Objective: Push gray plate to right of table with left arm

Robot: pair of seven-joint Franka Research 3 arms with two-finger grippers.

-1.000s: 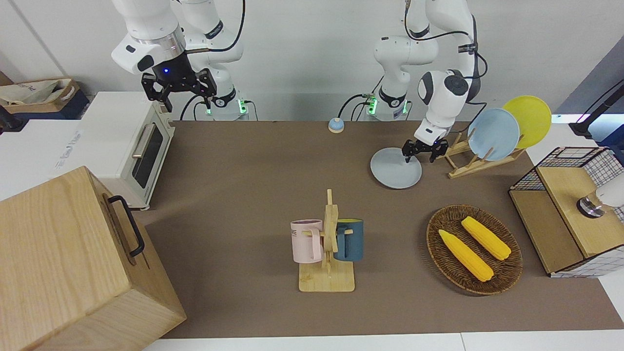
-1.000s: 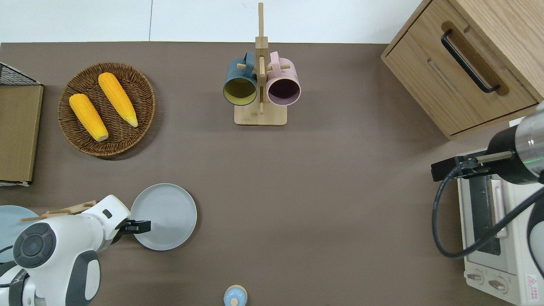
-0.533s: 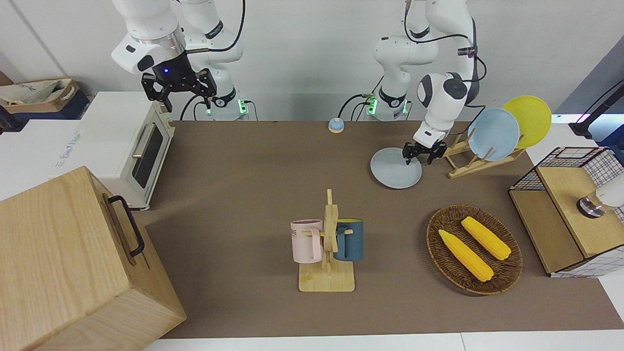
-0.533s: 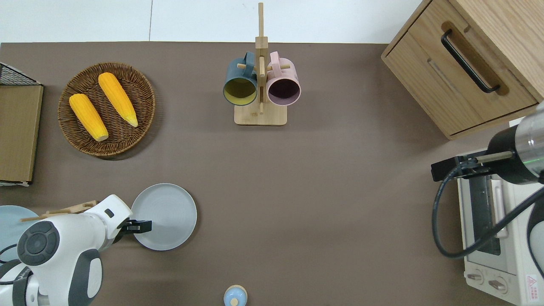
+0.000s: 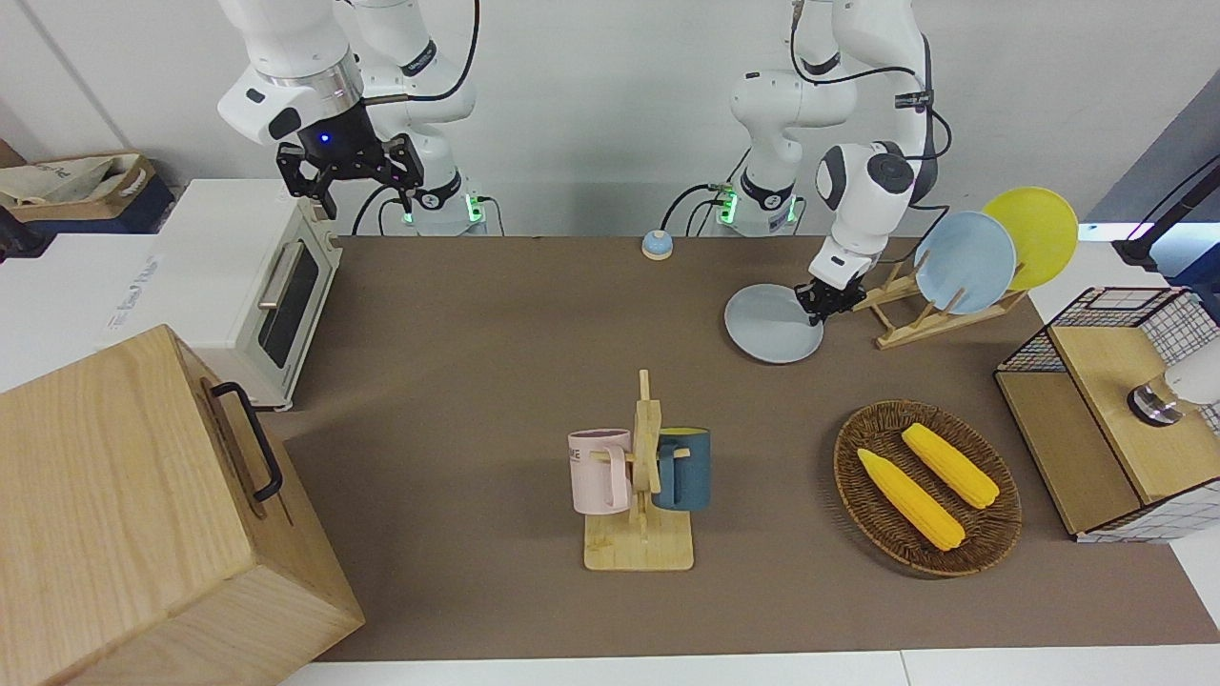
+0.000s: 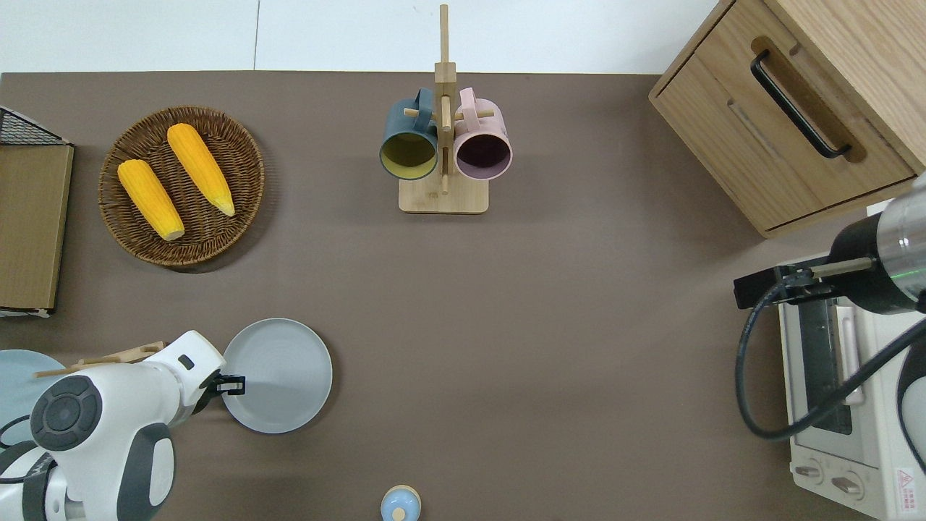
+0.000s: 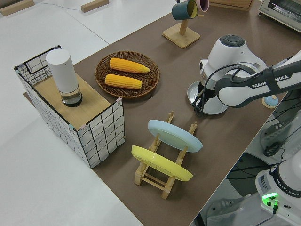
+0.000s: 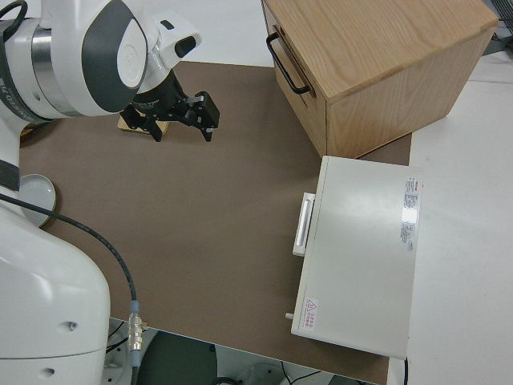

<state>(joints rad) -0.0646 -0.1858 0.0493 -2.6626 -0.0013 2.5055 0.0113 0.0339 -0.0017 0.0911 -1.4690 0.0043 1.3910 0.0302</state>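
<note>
The gray plate (image 5: 770, 326) lies flat on the brown table (image 5: 496, 362), near the robots toward the left arm's end; it also shows in the overhead view (image 6: 278, 375) and the left side view (image 7: 209, 92). My left gripper (image 5: 821, 305) is low at the plate's rim on the side toward the plate rack, its fingers closed together on that rim (image 6: 233, 386). My right gripper (image 5: 367, 195) is open and empty; that arm is parked.
A wooden rack (image 5: 929, 319) with a blue plate (image 5: 965, 262) and a yellow plate (image 5: 1031, 238) stands beside the left gripper. A wicker basket (image 5: 863, 510) holds two corn cobs. A mug stand (image 5: 640, 548), a bell (image 5: 656, 245), a toaster oven (image 5: 267, 286) and a wooden cabinet (image 5: 143, 514) are also here.
The left gripper's fingers, spread across the plate's rim before, have closed together. The gray plate has shifted slightly toward the robots. The right arm has not moved.
</note>
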